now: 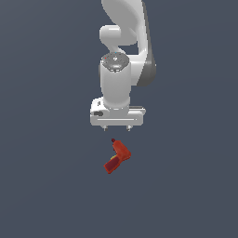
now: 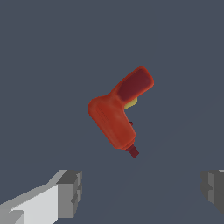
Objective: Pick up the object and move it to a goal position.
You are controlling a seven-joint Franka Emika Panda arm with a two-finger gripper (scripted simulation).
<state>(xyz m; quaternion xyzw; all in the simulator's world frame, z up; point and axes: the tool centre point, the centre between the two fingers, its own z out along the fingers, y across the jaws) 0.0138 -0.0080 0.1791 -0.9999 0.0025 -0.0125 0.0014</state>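
We're hovering the gripper with fingers spread wide; the red-orange drill is lying just nearer than the fingertips, not touching either.

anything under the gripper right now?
The red-orange drill lies on the flat grey surface, apart from the open gripper. The wrist view shows both fingers with nothing between them. The drill's underside is hidden.
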